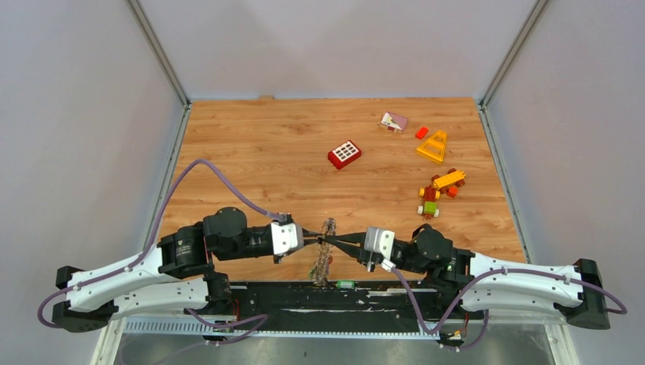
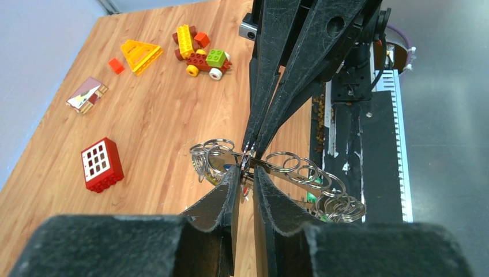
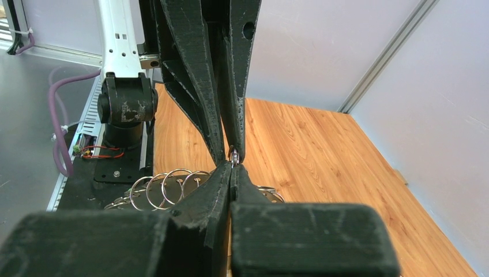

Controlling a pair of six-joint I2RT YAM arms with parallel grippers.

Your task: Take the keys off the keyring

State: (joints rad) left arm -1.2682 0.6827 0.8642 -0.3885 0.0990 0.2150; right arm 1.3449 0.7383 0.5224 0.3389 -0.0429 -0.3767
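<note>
The keyring [image 1: 325,258] hangs as a jagged bundle of silver rings and keys [image 2: 300,173] high above the table's near edge, between the two arms. My left gripper [image 1: 320,239] comes in from the left. Its fingers [image 2: 228,187] stand a narrow gap apart, with a bit of the ring's metal pinched at the tips. My right gripper [image 1: 335,241] meets it tip to tip from the right and is shut tight on the same ring [image 3: 233,154]. Loops of the bundle [image 3: 167,184] fan out to either side. Most of the keys are hidden behind the fingers.
A red brick [image 1: 344,154] lies mid-table. At the back right are a pink-and-white block [image 1: 393,122], a small red brick [image 1: 421,132], a yellow triangle [image 1: 433,146] and a toy brick car [image 1: 437,192]. The black base plate [image 1: 289,296] runs under the bundle.
</note>
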